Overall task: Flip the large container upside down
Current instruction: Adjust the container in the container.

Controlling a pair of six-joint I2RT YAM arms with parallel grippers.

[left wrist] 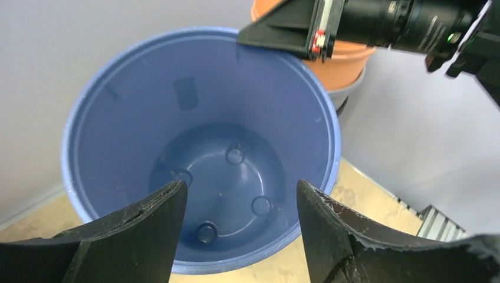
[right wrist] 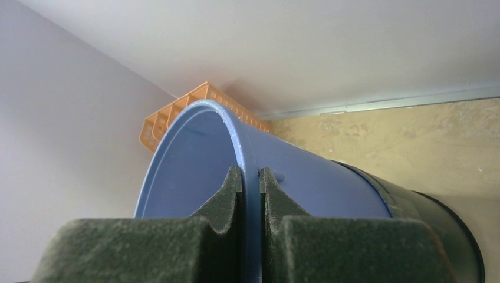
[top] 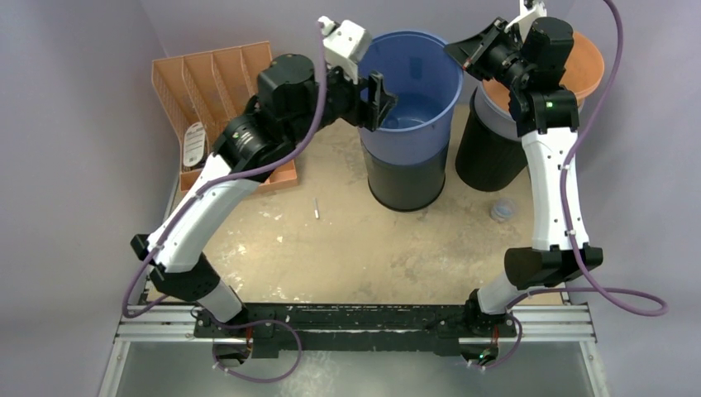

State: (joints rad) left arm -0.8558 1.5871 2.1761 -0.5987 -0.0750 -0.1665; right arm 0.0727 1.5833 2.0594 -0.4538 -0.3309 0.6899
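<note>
The right gripper (right wrist: 252,177) was nearly shut, its two padded fingers pinching the rim of the blue container (top: 413,66), one finger inside the wall and one outside. From the right wrist view the lower part of that grip was cut off by the fingers themselves. The left gripper (left wrist: 240,188) stood wide open with nothing in it, poised over the rim on the container's left side. Whether a finger touched the rim could not be made out.

The blue container stood upright, mouth up, near the middle of the table's (top: 372,248) far edge. Its lower half was hidden inside a black container (top: 409,182) in which it was seated. Its floor showed only four moulded round bumps.

Just beside it, toward the far right corner, a second black container (top: 484,161) held an orange pot (top: 587,66), mostly covered by the right arm; what lay inside was hidden. An orange tray (top: 207,78) with long compartments sat at the far left corner, half screened by the left arm, with a pale object (top: 194,145), too small to identify, in one compartment. A small pin (top: 316,207) and a small round cap (top: 503,208) lay on the table.
</note>
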